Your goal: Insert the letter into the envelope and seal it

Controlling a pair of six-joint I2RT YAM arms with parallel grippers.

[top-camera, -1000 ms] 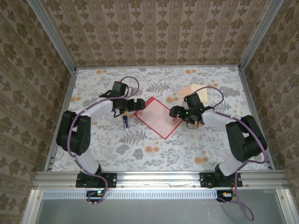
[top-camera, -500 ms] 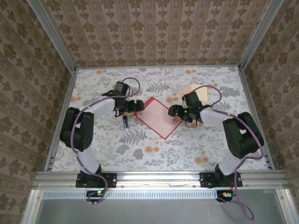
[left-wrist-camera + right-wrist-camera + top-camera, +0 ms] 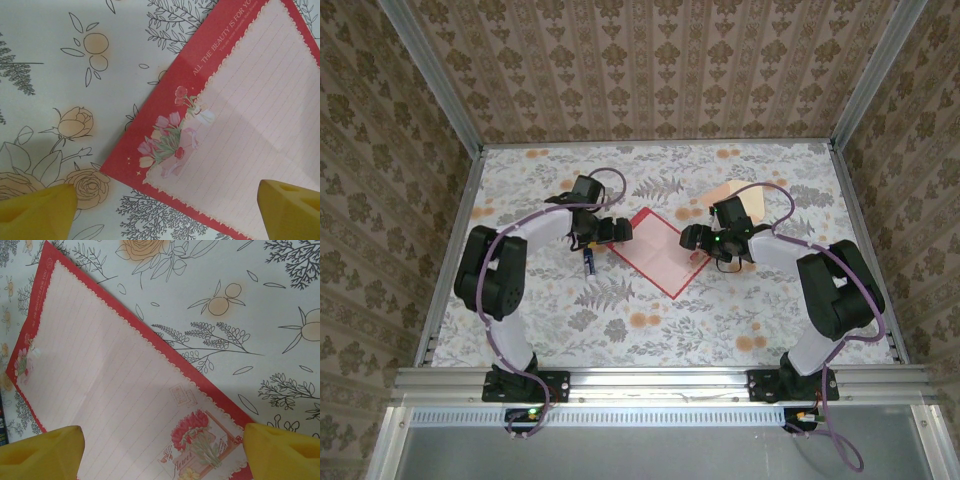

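1. The left gripper hangs with its jaws wide. In its wrist view the yellow fingers straddle the flower-printed corner of the letter, one over the tablecloth and one over the paper.
2. The right gripper is also spread wide, with the letter's opposite, bouquet-printed corner directly beneath it and nothing pinched.
3. The envelope lies just behind the right gripper, partly hidden by that arm, so the state of its flap cannot be told.
4. The step in hand looks like folding the letter. Each gripper should lower, slip one finger under the red border, pinch only the edge, then fold along the faint crease.
5. A small blue object, possibly a glue stick, lies just beside the left gripper and should be kept clear of the fold.
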